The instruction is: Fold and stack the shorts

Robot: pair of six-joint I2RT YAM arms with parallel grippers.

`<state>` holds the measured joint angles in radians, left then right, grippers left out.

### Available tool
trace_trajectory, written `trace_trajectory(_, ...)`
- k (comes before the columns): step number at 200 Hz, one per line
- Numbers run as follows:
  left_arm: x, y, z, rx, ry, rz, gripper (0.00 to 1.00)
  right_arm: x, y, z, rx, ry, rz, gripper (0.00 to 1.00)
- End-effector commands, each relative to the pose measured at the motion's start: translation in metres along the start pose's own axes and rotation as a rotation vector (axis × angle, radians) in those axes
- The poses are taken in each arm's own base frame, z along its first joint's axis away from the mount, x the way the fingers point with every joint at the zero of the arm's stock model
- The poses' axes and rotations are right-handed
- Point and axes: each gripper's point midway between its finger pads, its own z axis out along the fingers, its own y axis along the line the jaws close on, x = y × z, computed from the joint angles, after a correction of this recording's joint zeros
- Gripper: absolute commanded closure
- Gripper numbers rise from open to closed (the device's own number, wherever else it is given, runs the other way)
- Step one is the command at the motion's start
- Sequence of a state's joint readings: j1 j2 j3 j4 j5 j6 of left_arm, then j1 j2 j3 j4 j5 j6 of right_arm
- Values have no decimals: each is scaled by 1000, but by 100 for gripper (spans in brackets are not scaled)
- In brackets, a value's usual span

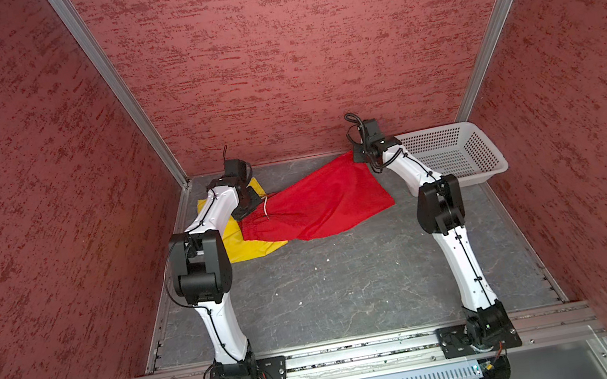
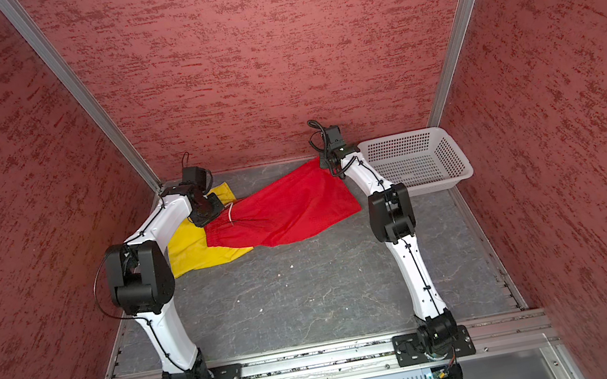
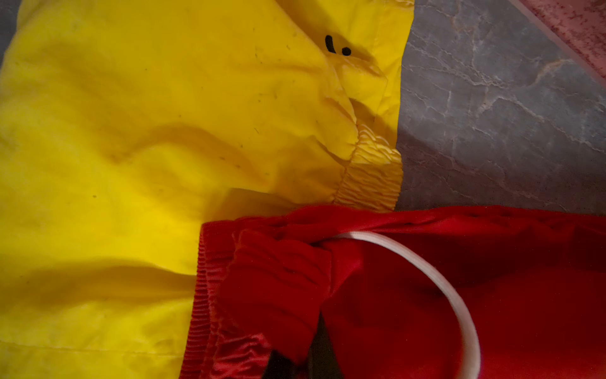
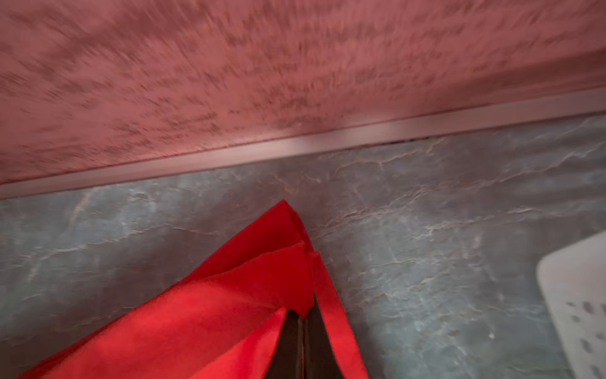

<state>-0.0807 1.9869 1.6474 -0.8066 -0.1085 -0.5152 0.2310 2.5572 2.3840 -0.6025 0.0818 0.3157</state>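
The red shorts (image 1: 321, 204) (image 2: 284, 210) hang stretched between both grippers above the grey table, their waistband end overlapping the yellow shorts (image 1: 239, 244) (image 2: 194, 247). The yellow pair lies flat at the back left, partly under my left arm. My left gripper (image 1: 250, 208) (image 3: 305, 354) is shut on the bunched red waistband (image 3: 275, 288), next to the pale drawstring (image 3: 442, 279). My right gripper (image 1: 361, 155) (image 4: 301, 321) is shut on a hem corner of the red shorts (image 4: 229, 295), lifted near the back wall. Small black marks (image 3: 334, 46) show on the yellow cloth (image 3: 131, 131).
A white perforated basket (image 1: 481, 178) (image 2: 455, 176) (image 4: 574, 295) stands at the back right, close beside my right gripper. The back wall (image 4: 295, 65) is just beyond the red corner. Bare grey table (image 1: 332, 291) stretches between the arms toward the front rail.
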Motion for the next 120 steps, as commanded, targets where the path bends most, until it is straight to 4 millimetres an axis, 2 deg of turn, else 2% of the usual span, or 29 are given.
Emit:
trace_trajectory(1,-9,14,2,-66,-26,1,100,-10,-2,2,-17,-22,5,100)
trace_trajectory(27,-10,18,2,-82,-35,2,96,5,8,17,-90,14,0,100)
trace_trajectory(38,-9,20,3,-89,-29,0,91,12,10,21,-107,31,7,89)
trace_trajectory(48,-7,20,3,-90,-23,-1,77,17,10,23,-113,42,12,79)
trace_trajectory(61,-7,21,1,-89,-22,-6,58,18,9,22,-108,48,22,57)
trace_trajectory(68,-6,21,-1,-85,-24,-11,48,17,9,20,-104,48,25,51)
trace_trajectory(85,-9,19,-12,-63,-46,-25,32,5,9,5,-96,26,25,45)
trace_trajectory(106,-18,22,-34,-52,-88,-42,27,-16,15,-29,-85,-41,14,40)
trace_trajectory(120,-26,26,-58,-41,-151,-59,25,-29,25,-60,-67,-110,-27,37)
